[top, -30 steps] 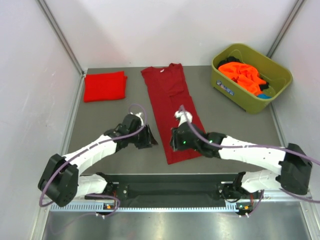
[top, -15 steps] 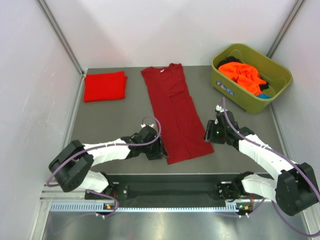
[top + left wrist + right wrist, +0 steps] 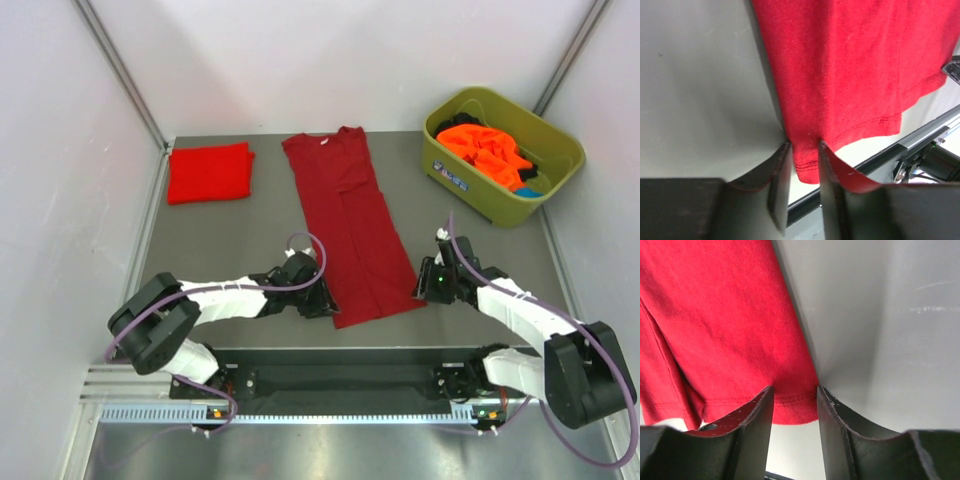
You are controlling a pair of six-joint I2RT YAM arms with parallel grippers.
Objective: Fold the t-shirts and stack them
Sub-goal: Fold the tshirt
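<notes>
Crimson cloth t-shirt [image 3: 350, 230], folded lengthwise into a long strip, lies flat on the grey table [image 3: 230, 250], collar at the far end. At its near-left hem corner the left gripper [image 3: 802, 148] stands astride the cloth, jaws narrowly apart. The right gripper [image 3: 795, 390] straddles the near-right corner, slightly wider. A brighter red folded shirt [image 3: 209, 172] lies far left, and orange shirts [image 3: 485, 145] fill the olive-green plastic tub [image 3: 500, 205].

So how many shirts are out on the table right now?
2. The dark crimson shirt lies lengthwise mid-table; the bright red shirt sits folded far left. More may hide among the orange cloth in the green tub.
</notes>
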